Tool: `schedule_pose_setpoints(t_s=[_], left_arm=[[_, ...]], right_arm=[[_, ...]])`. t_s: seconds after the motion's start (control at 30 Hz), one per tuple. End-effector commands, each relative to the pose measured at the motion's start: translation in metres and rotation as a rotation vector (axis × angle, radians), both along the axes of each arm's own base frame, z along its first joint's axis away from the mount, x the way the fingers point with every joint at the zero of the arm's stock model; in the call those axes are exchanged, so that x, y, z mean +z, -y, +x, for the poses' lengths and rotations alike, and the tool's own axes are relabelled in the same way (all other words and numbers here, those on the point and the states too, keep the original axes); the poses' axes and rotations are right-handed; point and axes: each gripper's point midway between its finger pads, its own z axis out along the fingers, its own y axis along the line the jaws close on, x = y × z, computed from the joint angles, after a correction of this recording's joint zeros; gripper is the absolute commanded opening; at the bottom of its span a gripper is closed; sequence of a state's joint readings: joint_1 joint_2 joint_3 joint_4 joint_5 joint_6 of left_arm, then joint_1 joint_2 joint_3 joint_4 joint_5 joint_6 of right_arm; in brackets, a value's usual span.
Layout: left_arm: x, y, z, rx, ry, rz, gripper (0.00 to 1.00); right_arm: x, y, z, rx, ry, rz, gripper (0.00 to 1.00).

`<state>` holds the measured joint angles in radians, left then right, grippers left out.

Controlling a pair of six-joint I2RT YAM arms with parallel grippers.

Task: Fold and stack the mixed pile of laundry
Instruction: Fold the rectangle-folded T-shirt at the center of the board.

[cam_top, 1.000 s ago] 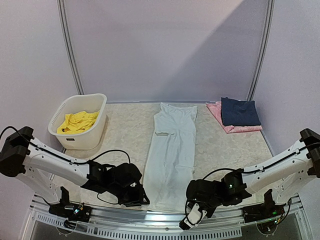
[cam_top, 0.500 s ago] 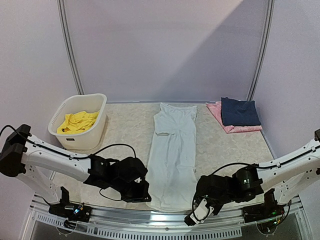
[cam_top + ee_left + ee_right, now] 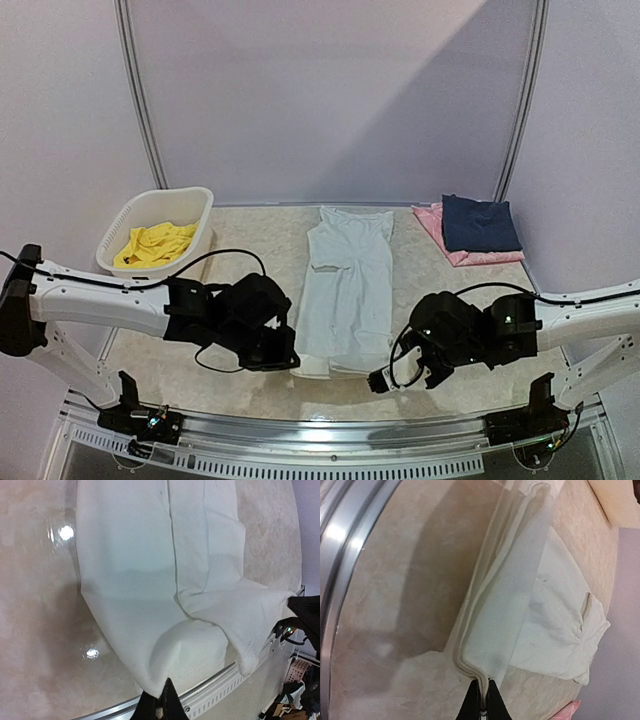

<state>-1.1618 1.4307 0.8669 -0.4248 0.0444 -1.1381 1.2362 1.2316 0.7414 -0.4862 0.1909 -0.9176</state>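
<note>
The white T-shirt (image 3: 345, 285) lies folded lengthwise as a long strip down the table's middle. My left gripper (image 3: 288, 360) is shut on its near left hem corner; the left wrist view shows the cloth (image 3: 165, 610) rising from the pinched fingertips (image 3: 162, 700). My right gripper (image 3: 382, 378) is shut on the near right hem corner; the right wrist view shows the layered hem (image 3: 485, 650) clamped between the fingers (image 3: 481, 700). The near hem is lifted off the table. The yellow shorts (image 3: 155, 243) lie in the white basket (image 3: 190, 270).
A folded dark blue garment (image 3: 480, 222) lies on a pink one (image 3: 440, 235) at the back right. The metal rail (image 3: 330, 440) runs along the table's near edge. Bare tabletop (image 3: 450, 290) lies on both sides of the shirt.
Both grippers have moved away from the near edge toward the table's middle, carrying the shirt's near hem up and forward. The basket and folded stack have not moved.
</note>
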Motion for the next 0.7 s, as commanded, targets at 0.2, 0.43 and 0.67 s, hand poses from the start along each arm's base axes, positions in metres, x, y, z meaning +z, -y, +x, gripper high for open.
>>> schedule_pose_setpoints(t_s=[0.2, 0.43, 0.67], left_arm=[[0.039, -0.003, 0.072, 0.0, 0.173, 0.056, 0.0], [0.036, 0.001, 0.118, 0.019, 0.205, 0.071, 0.0], [0.02, 0.02, 0.169, 0.015, 0.227, 0.051, 0.0]], right_arm=[[0.06, -0.005, 0.091, -0.32, 0.146, 0.178, 0.0], [0.075, 0.004, 0.14, -0.441, 0.161, 0.228, 0.0], [0.066, 0.008, 0.188, -0.546, 0.165, 0.251, 0.0]])
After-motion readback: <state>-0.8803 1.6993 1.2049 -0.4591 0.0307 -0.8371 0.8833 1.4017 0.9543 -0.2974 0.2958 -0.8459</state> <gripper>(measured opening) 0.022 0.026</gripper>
